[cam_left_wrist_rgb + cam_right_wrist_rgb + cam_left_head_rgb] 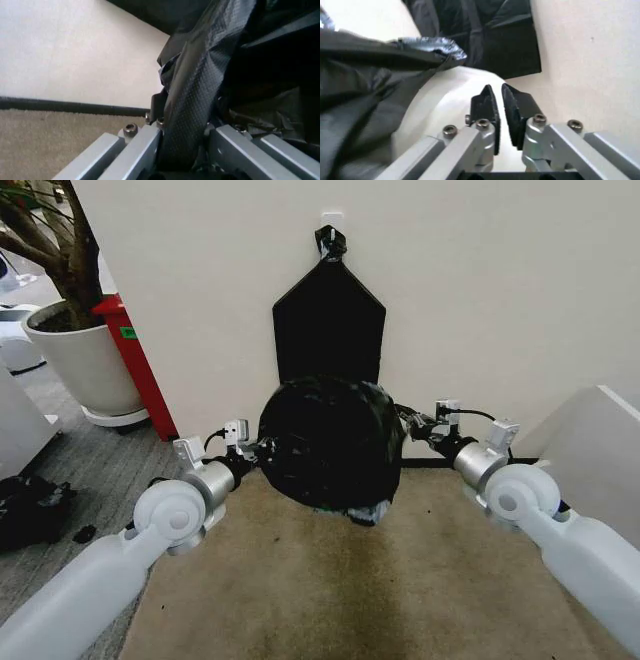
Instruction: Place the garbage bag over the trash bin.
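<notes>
We reach both arms forward, our left gripper point(182, 150) pinching black film between its fingers, our right gripper point(499, 112) nearly closed on nothing.

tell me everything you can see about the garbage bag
The garbage bag is thin, glossy black film, crinkled, draped as a rounded mound over the trash bin, whose creamy side shows beneath its edge. It sits on the carpet against the wall, below a flat black bundle. The left gripper pinches a fold on one side; the right gripper sits beside the other, nearly closed, holding nothing.
</notes>
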Available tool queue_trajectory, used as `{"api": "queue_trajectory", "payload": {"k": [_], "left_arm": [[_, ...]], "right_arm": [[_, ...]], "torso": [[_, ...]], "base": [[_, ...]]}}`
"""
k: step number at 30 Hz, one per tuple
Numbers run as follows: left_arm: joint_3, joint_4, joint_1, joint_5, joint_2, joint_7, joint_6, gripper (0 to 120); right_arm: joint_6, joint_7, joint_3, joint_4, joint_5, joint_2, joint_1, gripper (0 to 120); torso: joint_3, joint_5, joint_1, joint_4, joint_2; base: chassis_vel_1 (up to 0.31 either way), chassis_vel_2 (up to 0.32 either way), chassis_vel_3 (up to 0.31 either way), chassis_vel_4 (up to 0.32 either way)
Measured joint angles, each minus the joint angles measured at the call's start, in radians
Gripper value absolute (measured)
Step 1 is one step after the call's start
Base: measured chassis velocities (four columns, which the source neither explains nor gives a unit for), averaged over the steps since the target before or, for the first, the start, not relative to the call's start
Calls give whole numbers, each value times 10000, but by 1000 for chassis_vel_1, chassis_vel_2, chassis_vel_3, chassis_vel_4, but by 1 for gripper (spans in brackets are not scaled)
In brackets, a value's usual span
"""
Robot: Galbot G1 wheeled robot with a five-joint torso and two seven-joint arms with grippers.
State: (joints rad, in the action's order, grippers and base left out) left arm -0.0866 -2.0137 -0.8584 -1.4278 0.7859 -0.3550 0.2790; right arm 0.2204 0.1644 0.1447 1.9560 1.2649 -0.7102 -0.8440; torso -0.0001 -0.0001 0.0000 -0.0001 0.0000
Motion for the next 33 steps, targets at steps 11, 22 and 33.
{"api": "queue_trajectory", "payload": {"k": [11, 22, 33], "left_arm": [[-216, 457, 133, -2381, 190, -482, 1, 0], [-197, 1221, 818, -4157, 470, -1360, 226, 0], [-103, 1289, 1036, -4460, 507, -1691, 330, 0]], "right_arm": [[191, 1034, 1618, 967, 2286, -81, -1389, 41], [1104, 1610, 4188, 3522, 4104, -794, -4837, 84], [1149, 2398, 3061, 3781, 2976, -1838, -4873, 100]], "torso": [[1, 1, 0, 1, 0], [0, -1, 0, -3, 1], [0, -1, 0, 1, 2]], "base": [[0, 0, 0, 0], [0, 0, 0, 0], [0, 0, 0, 0]]}}
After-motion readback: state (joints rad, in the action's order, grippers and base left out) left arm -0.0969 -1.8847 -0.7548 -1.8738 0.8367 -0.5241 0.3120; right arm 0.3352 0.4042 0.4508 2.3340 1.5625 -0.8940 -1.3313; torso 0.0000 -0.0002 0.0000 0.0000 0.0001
